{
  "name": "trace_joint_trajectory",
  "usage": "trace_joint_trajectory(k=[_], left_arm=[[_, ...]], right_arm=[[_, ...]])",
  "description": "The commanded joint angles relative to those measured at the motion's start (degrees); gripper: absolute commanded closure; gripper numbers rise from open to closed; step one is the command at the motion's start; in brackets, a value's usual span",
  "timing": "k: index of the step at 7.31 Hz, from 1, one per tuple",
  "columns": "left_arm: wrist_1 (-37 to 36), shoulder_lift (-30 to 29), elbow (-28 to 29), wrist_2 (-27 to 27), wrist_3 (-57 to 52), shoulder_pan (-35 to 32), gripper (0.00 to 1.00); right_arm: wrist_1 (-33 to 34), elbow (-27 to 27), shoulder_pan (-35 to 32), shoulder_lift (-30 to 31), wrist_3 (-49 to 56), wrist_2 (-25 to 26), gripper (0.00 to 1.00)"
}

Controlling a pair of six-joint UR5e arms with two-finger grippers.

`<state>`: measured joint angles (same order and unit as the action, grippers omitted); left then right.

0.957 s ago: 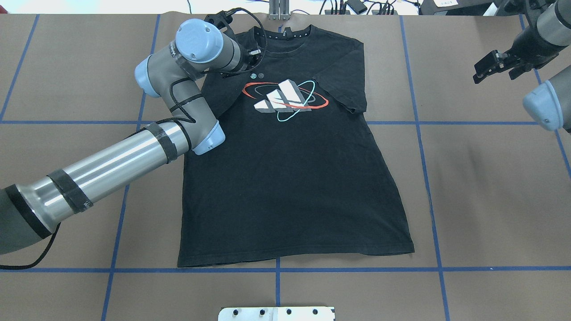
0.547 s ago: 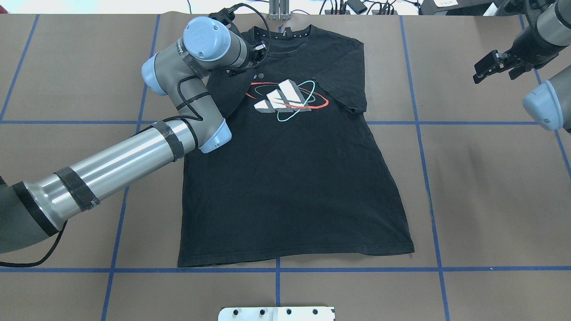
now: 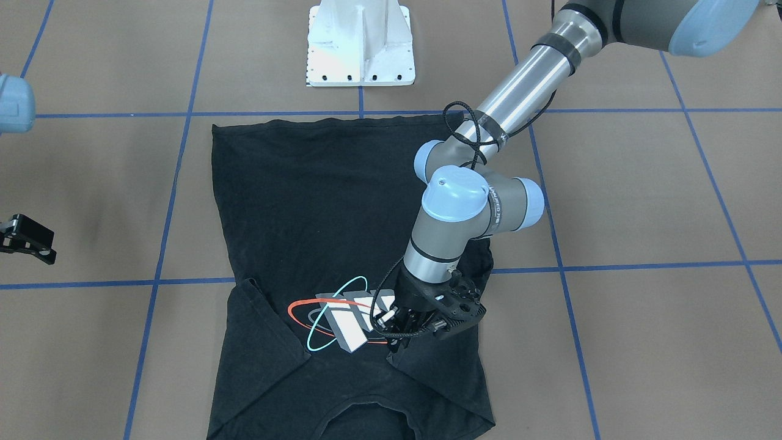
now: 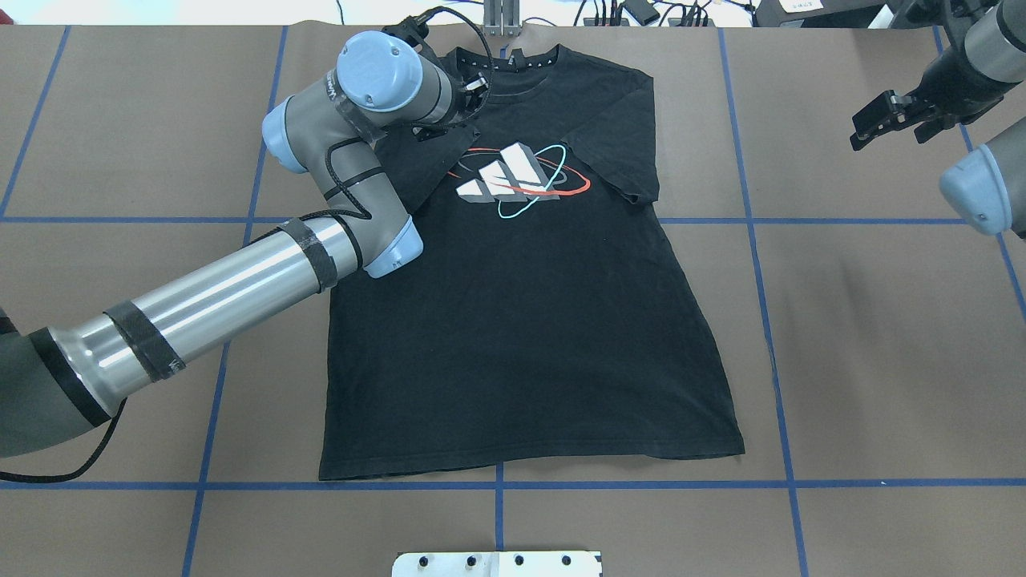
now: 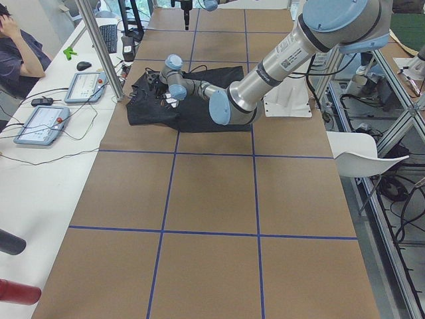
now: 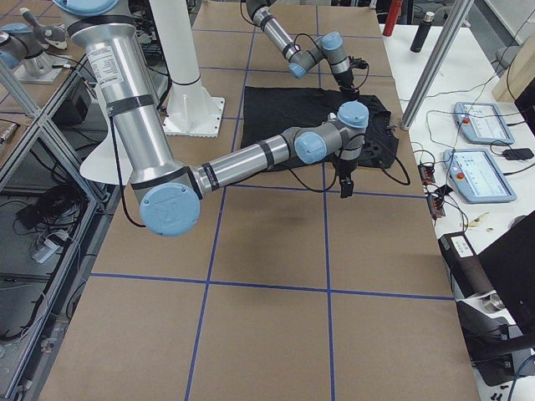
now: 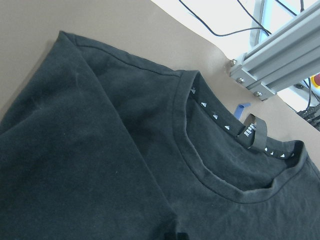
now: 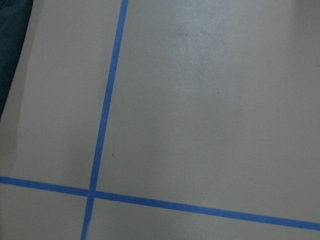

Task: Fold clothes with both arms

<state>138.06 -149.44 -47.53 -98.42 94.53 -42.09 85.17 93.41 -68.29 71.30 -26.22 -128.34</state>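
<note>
Brown paper covered the table, ruled into squares by blue tape. Your black T-shirt lay chest up in its middle, with the collar at the far edge and the hem near the white pedestal. You had the left arm reaching across the shirt's left side. The left gripper sat low over the chest, just beside the printed logo. Its fingers looked pinched onto the edge of the left sleeve, which lay doubled in over the chest, touching the logo's end; cables hid part of that grip. The other sleeve lay folded in over the chest on the right. Your right gripper hung well apart from the shirt at the far right, above bare paper, with its fingers spread.
</note>
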Motion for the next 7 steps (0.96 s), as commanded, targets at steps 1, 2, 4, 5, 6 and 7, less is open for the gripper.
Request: trace_joint_trajectory(k=[1, 2, 4, 5, 6, 7], left_arm=[[-0.50, 0.46, -3.51, -1.32, -5.81, 0.52, 0.00], [-2.51, 2.12, -7.71, -4.55, -10.81, 0.52, 0.00], [-10.40, 11.14, -24.01, -10.18, -14.01, 0.26, 0.00], [-12.88, 17.19, -32.45, -10.82, -15.77, 0.34, 0.00], [-13.94, 24.13, -41.15, -10.91, -17.18, 0.52, 0.00], [-14.22, 31.07, -48.72, -11.70, -17.71, 0.78, 0.00]], right_arm=[[0.00, 0.89, 0.00, 0.07, -3.20, -0.50, 0.00], [0.00, 2.73, 0.00, 0.76, -4.88, -0.94, 0.00], [-0.09, 9.30, 0.52, 5.14, -10.84, -1.82, 0.00], [-0.09, 13.77, 2.18, 8.73, -13.83, -1.74, 0.00], [-0.17, 18.17, 4.46, 11.55, -18.74, -1.21, 0.00], [-0.44, 21.78, 7.44, 13.67, -23.13, 0.01, 0.00]])
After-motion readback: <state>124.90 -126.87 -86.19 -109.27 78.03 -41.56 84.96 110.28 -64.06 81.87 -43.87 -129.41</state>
